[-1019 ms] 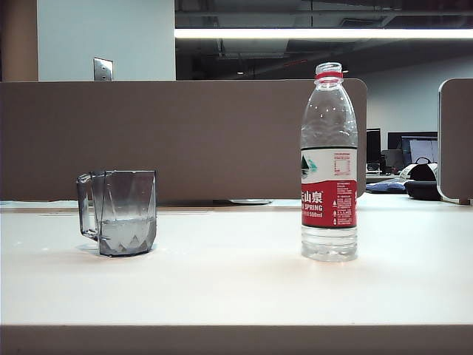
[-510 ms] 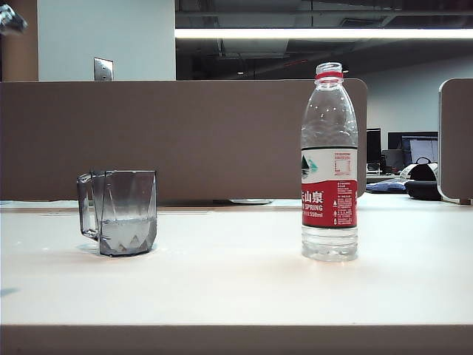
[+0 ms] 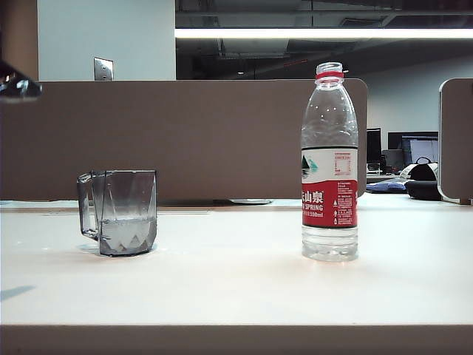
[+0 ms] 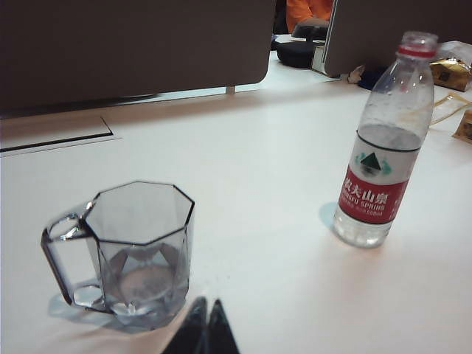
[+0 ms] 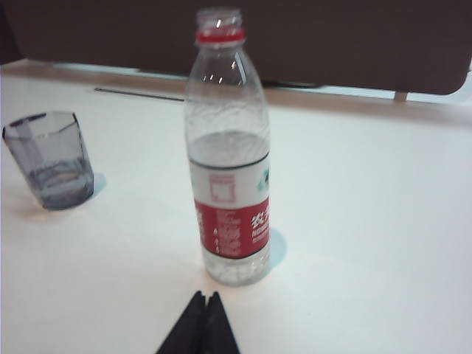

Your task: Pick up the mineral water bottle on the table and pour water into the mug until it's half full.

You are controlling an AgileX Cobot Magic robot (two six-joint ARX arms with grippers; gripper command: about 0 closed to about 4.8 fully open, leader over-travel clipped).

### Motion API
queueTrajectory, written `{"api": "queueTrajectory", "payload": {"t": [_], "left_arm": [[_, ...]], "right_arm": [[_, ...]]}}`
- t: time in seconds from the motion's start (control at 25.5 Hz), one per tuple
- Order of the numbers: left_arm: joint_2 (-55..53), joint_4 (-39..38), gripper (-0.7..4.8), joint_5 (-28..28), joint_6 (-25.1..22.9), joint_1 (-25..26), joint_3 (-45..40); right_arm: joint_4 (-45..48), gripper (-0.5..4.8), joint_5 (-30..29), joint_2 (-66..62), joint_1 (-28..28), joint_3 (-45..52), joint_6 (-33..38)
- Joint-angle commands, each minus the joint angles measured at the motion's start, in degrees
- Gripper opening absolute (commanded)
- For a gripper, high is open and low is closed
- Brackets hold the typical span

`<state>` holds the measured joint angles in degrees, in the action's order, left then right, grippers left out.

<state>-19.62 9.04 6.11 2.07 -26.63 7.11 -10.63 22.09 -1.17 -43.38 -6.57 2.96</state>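
- Fingers pressed shut and empty on both: left gripper [image 4: 205, 324], right gripper [image 5: 204, 318].
- New since half a second ago: dark arm part [image 3: 18, 83] lower at exterior's left edge.
- Just ahead of left tips: mug [image 4: 136, 254], some water in.
- Just ahead of right tips: mineral water bottle [image 5: 227, 147], upright, uncapped, untouched on table [image 3: 244, 288].
- Likely wrapped up or resetting; fill level vs half hard to judge.

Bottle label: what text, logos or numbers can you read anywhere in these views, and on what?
"SPRING", white on red, on the mineral water bottle label.
Chinese characters "山泉" above it; the first is cut off.
Green mountain logo on the white band.
Fine print and the volume line: too small to read.
Mug: no text.
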Motion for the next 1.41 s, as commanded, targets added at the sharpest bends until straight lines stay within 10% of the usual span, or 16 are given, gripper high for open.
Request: {"api": "queueTrajectory", "payload": {"t": [0.04,0.47,0.78,1.41], "left_arm": [[0.0,5.3,-0.05,-1.0,0.1,-0.1,-2.6],[0.3,10.5,-0.06,3.2,-2.3,7.8,-6.8],[0.2,11.6,-0.05,14.3,0.2,25.5,-6.8],[0.3,11.1,-0.05,9.2,1.2,26.6,-6.8]], "right_arm": [[2.1,-0.01,-0.4,0.0,0.0,1.5,-0.2],[2.6,-0.01,-2.6,0.0,1.9,6.5,-7.7],[3.9,-0.01,-5.3,0.0,18.9,6.5,-7.7],[12.2,-0.01,-8.7,0.1,33.9,6.5,-4.1]]}}
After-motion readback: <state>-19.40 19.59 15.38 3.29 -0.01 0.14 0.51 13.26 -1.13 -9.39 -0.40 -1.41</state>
